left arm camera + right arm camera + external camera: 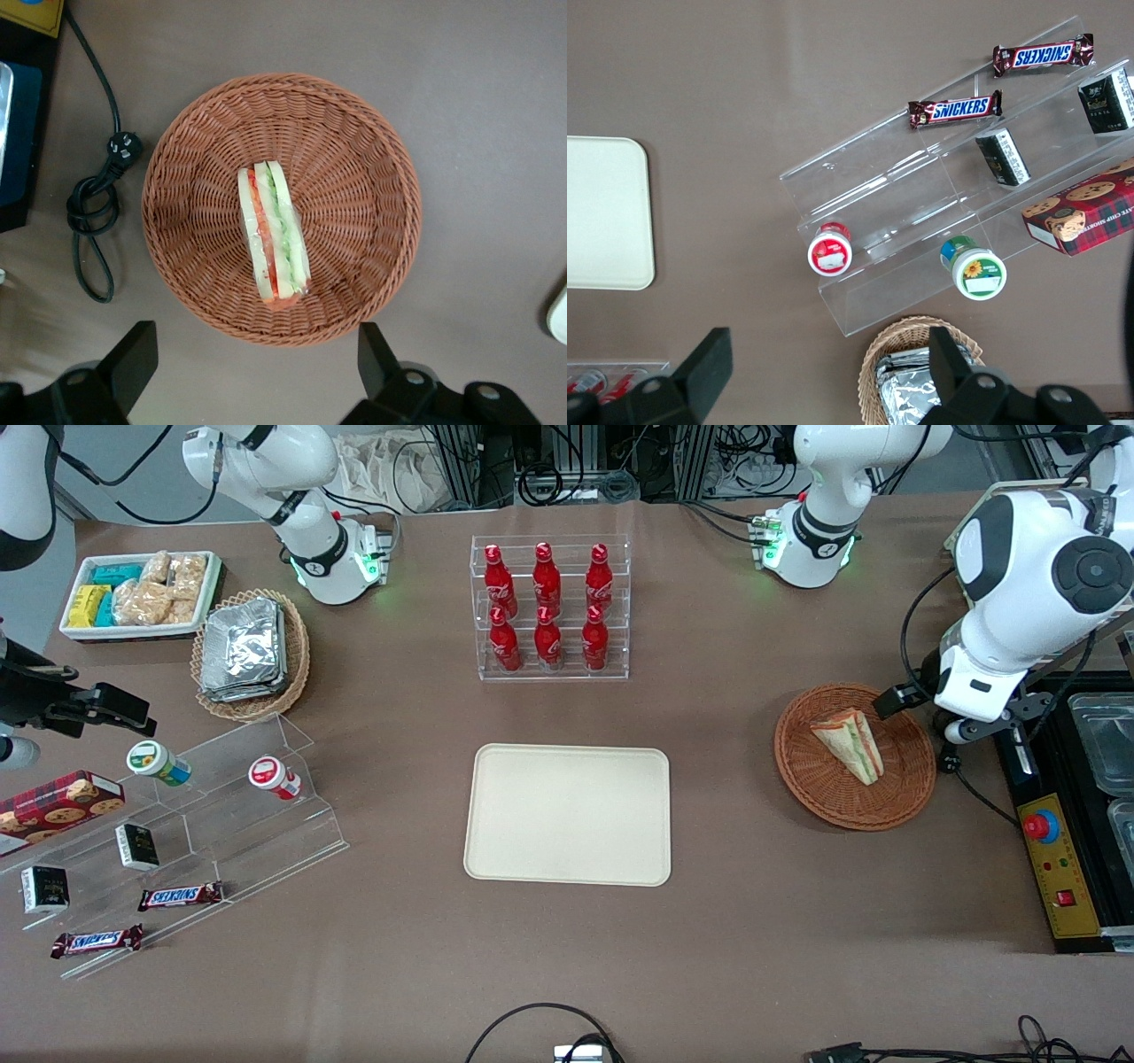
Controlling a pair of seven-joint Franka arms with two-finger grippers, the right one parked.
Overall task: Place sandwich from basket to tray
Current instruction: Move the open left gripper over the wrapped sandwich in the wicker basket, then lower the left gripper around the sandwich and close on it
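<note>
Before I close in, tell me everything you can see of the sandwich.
The sandwich is a triangular wedge of white bread with green, orange and red filling layers, in clear wrap. It lies in the reddish-brown wicker basket, near its middle, filling edge up. Nothing else touches it. The gripper hovers open above, its fingers clear of the basket.

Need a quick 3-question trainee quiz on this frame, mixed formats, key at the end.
1. True or false: the sandwich already lies on the tray.
2. Multiple choice: the gripper is (A) shut on the sandwich, (B) open above the table beside the basket, (C) over the tray.
3. Fill in: the rack holding six red bottles stands ______ from the front camera than the tray.

Key
1. False; it lies in the basket.
2. B; the fingers are spread wide, nothing between them.
3. Farther.
</note>
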